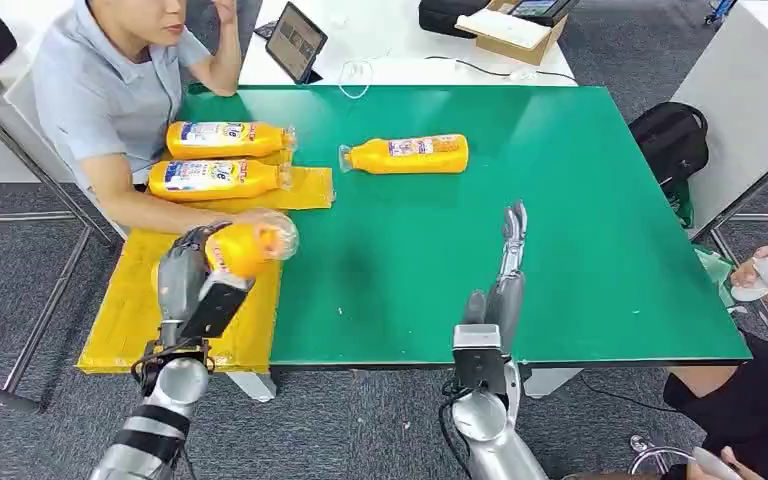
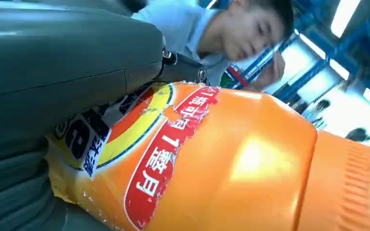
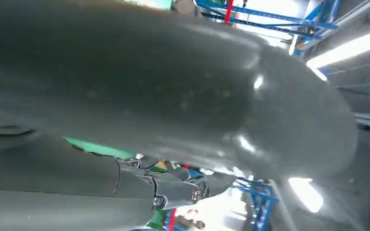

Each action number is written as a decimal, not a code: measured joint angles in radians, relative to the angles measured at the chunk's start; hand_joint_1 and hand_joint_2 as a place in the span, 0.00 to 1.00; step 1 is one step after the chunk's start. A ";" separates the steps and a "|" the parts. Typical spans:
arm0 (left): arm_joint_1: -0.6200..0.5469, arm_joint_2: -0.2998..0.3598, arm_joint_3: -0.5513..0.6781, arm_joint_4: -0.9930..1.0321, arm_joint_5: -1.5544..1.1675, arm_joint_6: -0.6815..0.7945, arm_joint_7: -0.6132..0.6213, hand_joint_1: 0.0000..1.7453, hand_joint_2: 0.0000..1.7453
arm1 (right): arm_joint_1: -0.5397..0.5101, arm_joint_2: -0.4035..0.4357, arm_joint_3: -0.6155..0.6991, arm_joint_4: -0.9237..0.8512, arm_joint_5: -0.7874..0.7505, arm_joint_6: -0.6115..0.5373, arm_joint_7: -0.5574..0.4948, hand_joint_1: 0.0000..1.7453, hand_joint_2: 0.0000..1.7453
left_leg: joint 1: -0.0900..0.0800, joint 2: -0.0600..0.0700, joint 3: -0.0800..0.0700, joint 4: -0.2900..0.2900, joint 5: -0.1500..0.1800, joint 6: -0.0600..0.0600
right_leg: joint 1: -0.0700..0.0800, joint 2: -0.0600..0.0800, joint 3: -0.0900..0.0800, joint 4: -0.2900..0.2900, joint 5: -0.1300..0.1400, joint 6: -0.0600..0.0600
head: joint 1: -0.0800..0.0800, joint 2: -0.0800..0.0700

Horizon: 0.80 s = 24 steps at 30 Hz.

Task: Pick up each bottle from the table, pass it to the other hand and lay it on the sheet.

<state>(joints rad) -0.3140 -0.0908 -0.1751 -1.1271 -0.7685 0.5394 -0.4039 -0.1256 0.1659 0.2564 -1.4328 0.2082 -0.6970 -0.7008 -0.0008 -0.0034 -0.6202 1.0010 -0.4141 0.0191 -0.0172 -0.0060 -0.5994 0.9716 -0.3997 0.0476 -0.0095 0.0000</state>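
1. My left hand [image 1: 192,268] grips an orange plastic bottle with a printed label [image 1: 245,247], lifted over the near part of the yellow sheet [image 1: 120,320]; in the left wrist view the fingers [image 2: 53,72] wrap the label end.
2. My right hand [image 1: 505,275] holds nothing, fingers straight and together, above the green table [image 1: 580,200].
3. Beyond my left hand, two more orange bottles [image 1: 222,179] [image 1: 228,139] lie on the sheet's far part.
4. A fourth bottle [image 1: 407,154] lies on the table beyond my right hand, toward the left one.
5. A person in a pale shirt [image 1: 100,90] sits beyond the sheet.
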 measured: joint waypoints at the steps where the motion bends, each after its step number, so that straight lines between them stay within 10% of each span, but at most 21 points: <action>1: -0.016 0.005 0.000 0.037 -0.029 -0.005 0.010 1.00 1.00 | 0.003 0.000 0.003 0.000 -0.010 0.000 0.000 0.00 0.00 | 0.000 0.000 0.000 0.000 0.000 0.000 | 0.000 0.000 0.000 0.000 0.000 0.000 | 0.000 0.000; 19: -0.097 0.048 -0.005 0.280 -0.146 -0.039 0.057 1.00 1.00 | 0.008 -0.001 0.031 0.000 -0.053 0.002 0.000 0.00 0.00 | 0.000 0.001 -0.001 0.000 0.000 0.000 | 0.000 0.000 -0.001 0.000 0.000 0.000 | 0.000 0.000; 23: -0.124 0.058 -0.028 0.336 -0.215 -0.088 0.081 0.83 1.00 | 0.008 -0.002 0.038 0.004 -0.071 0.013 0.000 0.00 0.00 | 0.000 0.000 0.000 0.000 0.000 0.000 | 0.000 0.000 0.000 0.000 0.000 0.000 | 0.000 0.000; 24: -0.133 0.058 -0.033 0.354 -0.224 -0.097 0.082 0.63 1.00 | 0.008 -0.003 0.042 0.006 -0.074 0.016 0.000 0.00 0.00 | 0.000 0.000 0.000 0.000 0.000 0.000 | 0.000 0.000 0.000 0.000 0.000 0.000 | 0.000 0.000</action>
<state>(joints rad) -0.4466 -0.0324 -0.2078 -0.7730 -0.9929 0.4426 -0.3216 -0.1176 0.1629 0.2987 -1.4264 0.1343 -0.6806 -0.7008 -0.0006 -0.0030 -0.6202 1.0009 -0.4141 0.0188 -0.0172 -0.0061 -0.5994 0.9719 -0.4000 0.0474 -0.0099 0.0000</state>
